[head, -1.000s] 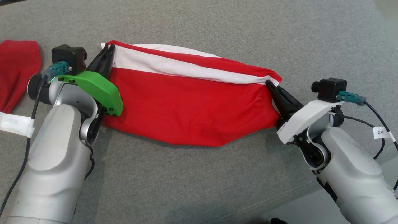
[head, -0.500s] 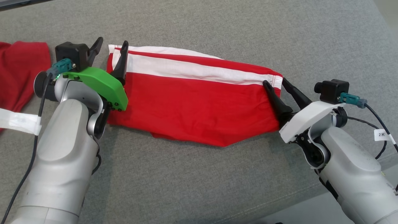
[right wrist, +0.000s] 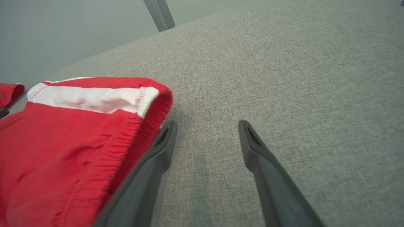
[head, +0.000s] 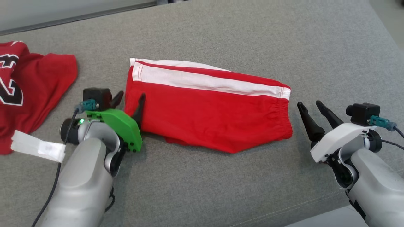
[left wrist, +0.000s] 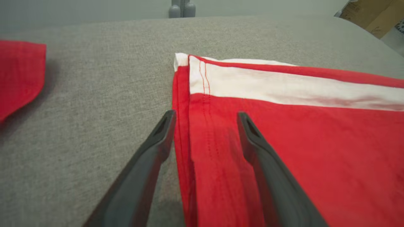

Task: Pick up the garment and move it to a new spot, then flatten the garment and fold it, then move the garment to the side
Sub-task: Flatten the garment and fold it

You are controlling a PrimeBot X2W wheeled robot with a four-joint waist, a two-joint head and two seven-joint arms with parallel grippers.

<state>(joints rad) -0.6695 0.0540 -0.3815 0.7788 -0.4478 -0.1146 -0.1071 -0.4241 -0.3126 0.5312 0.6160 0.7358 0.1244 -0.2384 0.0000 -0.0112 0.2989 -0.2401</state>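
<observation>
Red athletic shorts with a broad white side stripe (head: 208, 110) lie flat near the middle of the grey fabric-covered worktop (head: 221, 34), folded lengthwise so that the stripe runs along the far edge. The stitched leg hem is at the robot's left end, the gathered elastic waistband at its right end. The near edge comes down to a blunt point.

Left tool (head: 132, 94), under a green wrist cover (head: 115, 124): its two dark fingers are spread and hold nothing. In the left wrist view the tool (left wrist: 205, 113) straddles the hem, with one finger over bare grey fabric just beside the edge and the other over the red cloth. Whether either finger touches the cloth cannot be told.

Right tool (head: 308, 103), under a white wrist cover (head: 334, 138): its fingers are likewise spread and empty. It sits just beside the waistband and apart from it. In the right wrist view the tool (right wrist: 207, 122) has bare worktop between its fingers, the waistband lying close to one finger.

A red jersey with a black-and-white number (head: 38, 82) lies at the robot's far left, well apart from the shorts. A strip of white tape (head: 38, 146) wraps the left arm's cable.
</observation>
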